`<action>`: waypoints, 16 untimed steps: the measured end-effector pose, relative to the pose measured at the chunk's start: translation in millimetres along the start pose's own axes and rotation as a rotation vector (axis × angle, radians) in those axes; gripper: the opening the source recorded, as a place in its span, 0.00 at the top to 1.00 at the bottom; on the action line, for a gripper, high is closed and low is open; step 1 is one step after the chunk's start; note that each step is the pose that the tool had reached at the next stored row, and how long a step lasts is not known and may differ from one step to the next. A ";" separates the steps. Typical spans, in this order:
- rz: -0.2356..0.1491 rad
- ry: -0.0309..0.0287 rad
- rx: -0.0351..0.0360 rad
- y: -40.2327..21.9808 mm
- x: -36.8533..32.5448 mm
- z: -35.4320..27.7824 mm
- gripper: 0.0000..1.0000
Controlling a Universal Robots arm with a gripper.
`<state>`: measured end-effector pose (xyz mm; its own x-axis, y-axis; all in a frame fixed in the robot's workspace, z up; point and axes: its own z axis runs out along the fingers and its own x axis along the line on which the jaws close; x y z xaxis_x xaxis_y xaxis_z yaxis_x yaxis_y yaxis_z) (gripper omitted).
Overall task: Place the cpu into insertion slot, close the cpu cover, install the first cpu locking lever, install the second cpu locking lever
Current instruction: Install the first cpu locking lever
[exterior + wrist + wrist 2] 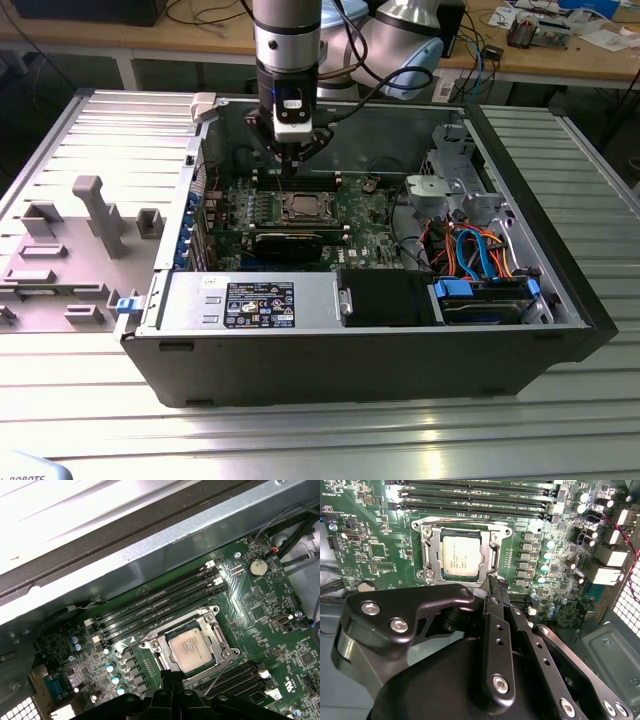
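Note:
The cpu (461,557) lies flat in the insertion slot (303,207), its dull silver top showing in both wrist views. The cpu cover (431,555) is down over it, framing the cpu (191,650) through its window. Two thin wire levers (150,639) (220,677) show at the socket; one stands off it and is not latched, but I cannot tell whether the other is latched. My gripper (491,582) is shut with nothing in it, its tip at the socket's edge. In the exterior view the gripper (290,165) hangs just behind the socket.
Long memory slots (160,602) run beside the socket toward the case wall (150,545). A black expansion card (290,240) sits in front of it. Drive bays with blue and orange cables (480,250) fill the exterior view's right. A grey fixture (90,215) stands left of the case.

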<state>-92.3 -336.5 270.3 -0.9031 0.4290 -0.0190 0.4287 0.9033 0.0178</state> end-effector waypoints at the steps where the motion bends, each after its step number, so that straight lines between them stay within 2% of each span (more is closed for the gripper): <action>1: -0.001 0.0000 -0.0001 0.0 0.0 0.0 0.89; 10: -0.002 0.0000 -0.0001 0.0 0.0 0.0 0.89; 13: -0.005 -0.0017 -0.0008 -0.8 0.7 0.2 0.89; 16: -0.025 -0.0027 -0.0020 -1.4 1.7 0.6 0.89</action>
<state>-94.4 -337.0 269.6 -0.9135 0.4063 -0.0222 0.4059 0.9137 0.0192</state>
